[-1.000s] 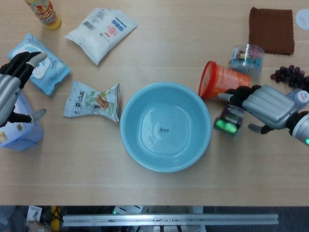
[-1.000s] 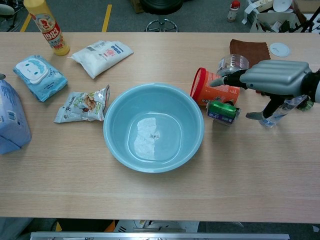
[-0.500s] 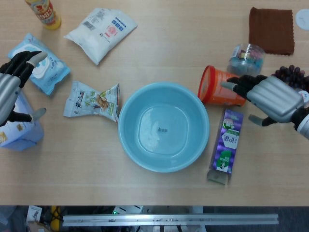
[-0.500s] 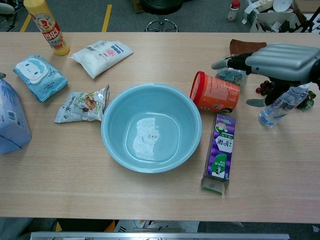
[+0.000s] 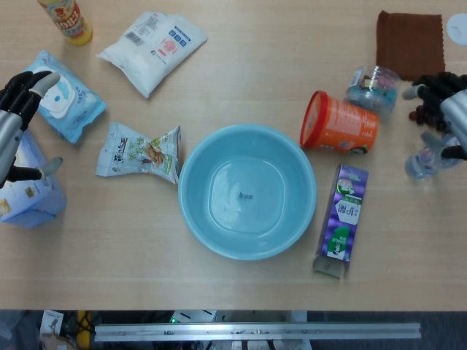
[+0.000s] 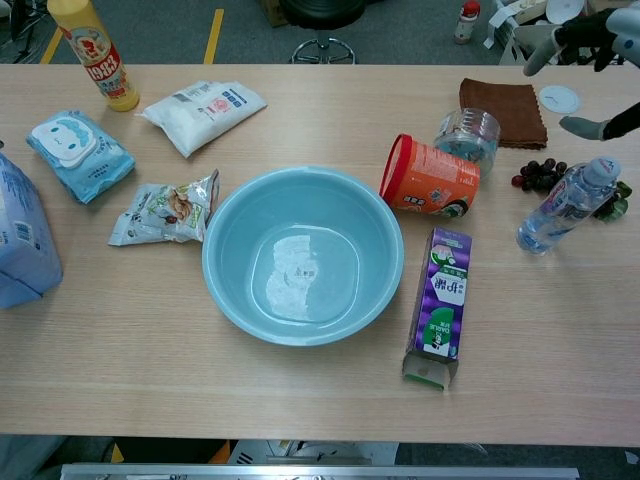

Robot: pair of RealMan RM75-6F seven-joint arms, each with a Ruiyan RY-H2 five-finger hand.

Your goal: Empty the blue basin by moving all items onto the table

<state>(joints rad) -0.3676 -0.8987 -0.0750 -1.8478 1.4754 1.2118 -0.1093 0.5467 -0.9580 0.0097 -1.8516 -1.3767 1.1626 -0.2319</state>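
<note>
Blue basin (image 5: 248,191) sat empty at mid-counter (image 5: 241,87), only glare showing on its bottom. Purple carton (image 5: 341,219) lay flat just right of the basin rim, toppled from standing under the right hand a second earlier and unchanged over the last half second. Right hand (image 5: 446,109) pulled back to the far right edge, above the water bottle (image 5: 425,162) and grapes (image 6: 540,174), fingers spread and holding nothing. Left hand (image 5: 16,117) unmoved at the left edge over the blue pack (image 5: 28,191), fingers apart, nothing visibly gripped. Orange tub (image 5: 339,124) on its side beside the basin, near the clear jar (image 5: 373,86); snack bag (image 5: 140,152), wipes pack (image 5: 62,96) and white pouch (image 5: 153,45) spread to the left. Judged from this: last item out and released, task essentially done, with the retreat reading as a finishing move.
</note>
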